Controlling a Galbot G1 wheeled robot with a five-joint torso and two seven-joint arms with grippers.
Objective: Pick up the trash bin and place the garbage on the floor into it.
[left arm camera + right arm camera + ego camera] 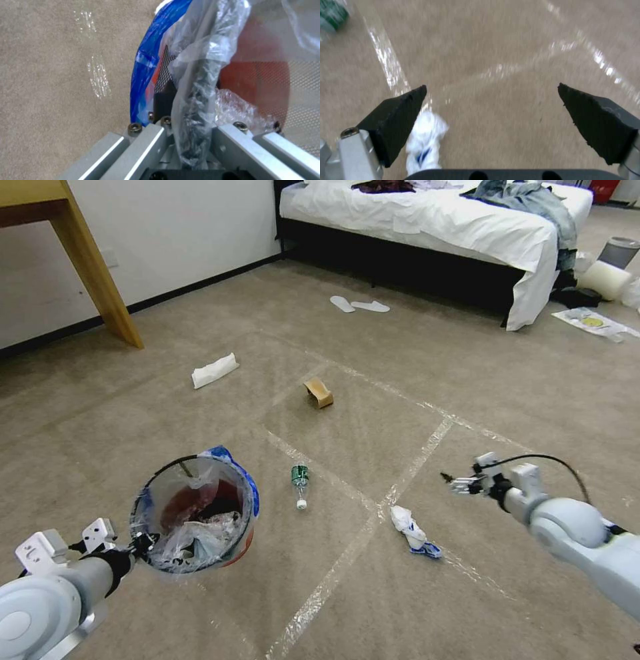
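Head view: held low at the near left, trash bin (195, 513), off the floor (400, 347) and tipped so its mouth faces up and toward the camera, long axis leaning away toward the far right. Left gripper (142, 545) clamped on the near rim, liner bunched there. Already inside: crumpled clear plastic and something dark, so picking up the bin looks done and part of the collecting too. Left on the carpet: small bottle (300, 485) just beside the bin, cap toward the near edge, long axis running near to far; white-and-blue crumple (414, 531) near the crossing of the tape lines; brown carton (319, 393) farther out, mid-floor; white tissue (215, 371) toward the far left, lying slantwise. Right gripper (451, 481) above the carpet, beyond the white-and-blue crumple, carrying nothing.

Left wrist view: fingers (230, 145) shut on the black rim (203, 82) through the clear liner, blue liner edge (146, 65) curving beside, red-orange wall (256, 82) beyond.

Right wrist view: black pads (400, 117) spread wide apart, bare carpet between; white-and-blue crumple (425, 140) beside one pad, not between them; green bottle label (333, 15) at a far corner. Judged roughly midway: four pieces at least still to gather.
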